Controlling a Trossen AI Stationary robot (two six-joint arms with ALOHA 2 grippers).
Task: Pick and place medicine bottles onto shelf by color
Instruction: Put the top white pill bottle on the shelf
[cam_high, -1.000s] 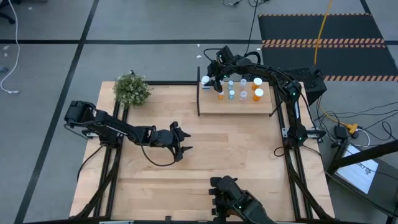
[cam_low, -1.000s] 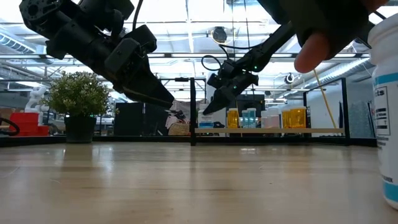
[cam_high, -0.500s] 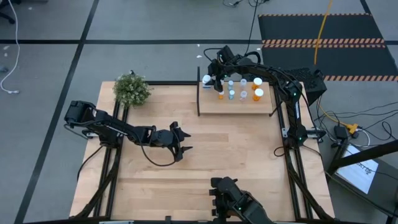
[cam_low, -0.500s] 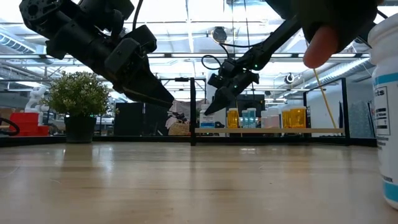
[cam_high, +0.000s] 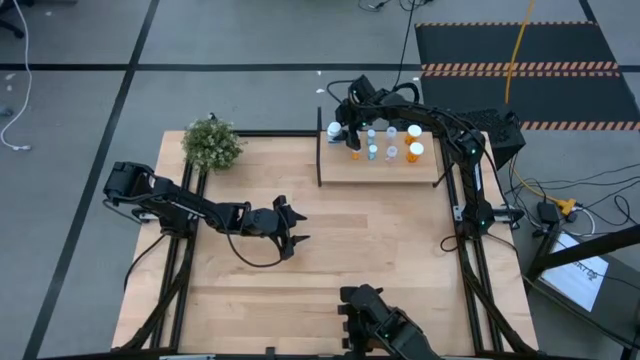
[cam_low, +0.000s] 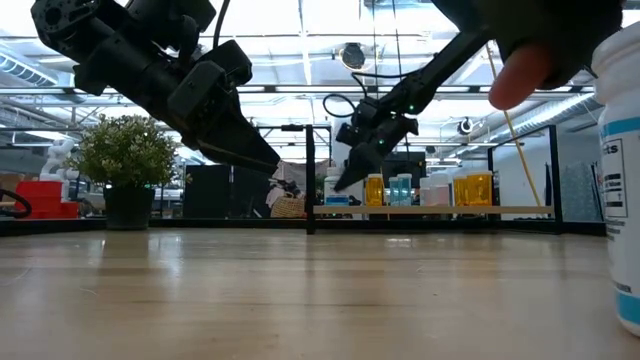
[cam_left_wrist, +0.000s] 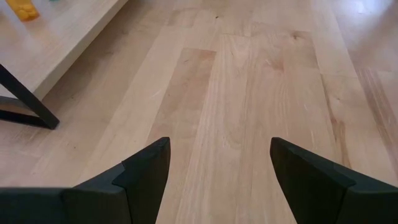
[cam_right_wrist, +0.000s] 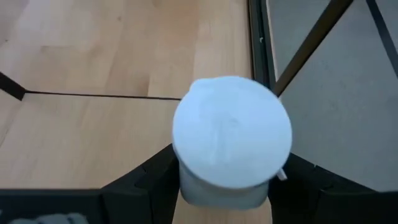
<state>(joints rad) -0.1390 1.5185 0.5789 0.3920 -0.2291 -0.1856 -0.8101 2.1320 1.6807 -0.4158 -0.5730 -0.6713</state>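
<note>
The shelf (cam_high: 400, 172) stands at the table's far right and carries orange bottles (cam_high: 416, 151), tiny pale-blue bottles (cam_high: 372, 150) and white-capped ones (cam_high: 414, 131). My right gripper (cam_high: 343, 127) is at the shelf's far left corner, shut on a white bottle (cam_right_wrist: 231, 140) that also shows in the high view (cam_high: 333, 129). My left gripper (cam_high: 290, 238) hangs open over the middle of the table with nothing between its fingers (cam_left_wrist: 149, 168). My right gripper has the white bottle between its two fingers, which lie against the body's opposite sides just under the cap (cam_right_wrist: 186, 186). The fingers come slanting down from the table's right. The bottle stands upright, and in the low view its base (cam_low: 334, 206) is on the shelf.
A green bushy plant (cam_high: 212, 144) stands at the far left corner. A person's hand (cam_high: 378, 320) reaches in at the near edge, above a large white bottle with a blue label (cam_low: 622, 180). A thin black post (cam_low: 310, 180) rises at the shelf's left end. Bare tabletop (cam_high: 380, 240) lies between.
Both arms have kept nearly still. The person's hand at the near edge has shifted a little beside the large white bottle.
</note>
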